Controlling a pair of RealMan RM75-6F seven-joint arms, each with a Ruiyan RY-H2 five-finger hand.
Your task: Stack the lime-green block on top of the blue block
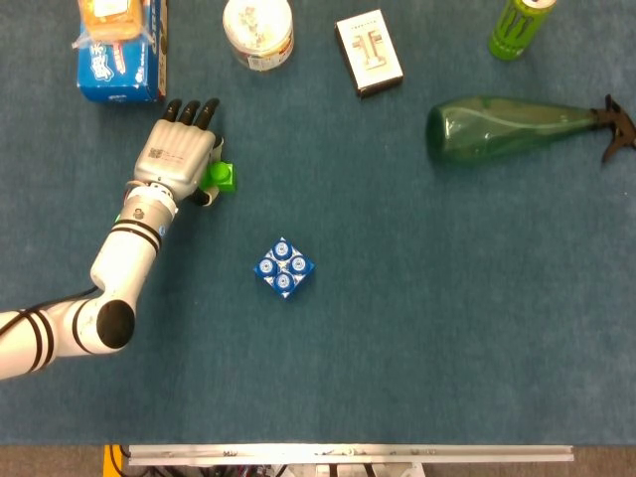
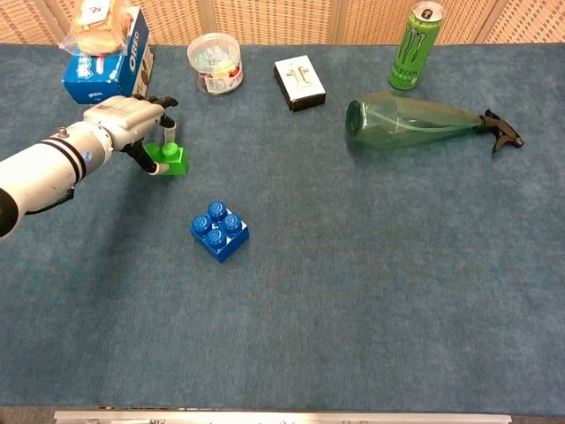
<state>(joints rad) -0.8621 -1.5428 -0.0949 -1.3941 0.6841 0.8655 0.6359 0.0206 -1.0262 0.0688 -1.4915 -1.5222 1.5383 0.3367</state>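
The lime-green block rests on the blue cloth at the left. My left hand lies against its left side. The thumb sits at the block's near-left corner and a finger comes down behind it, so the block is pinched between them; the other fingers stretch out toward the far edge. The blue block stands alone, studs up, nearer and to the right of the hand. Neither view shows my right hand.
A blue cookie box and a clear round tub stand just beyond the hand. Further right are a white card box, a green can and a green spray bottle lying on its side.
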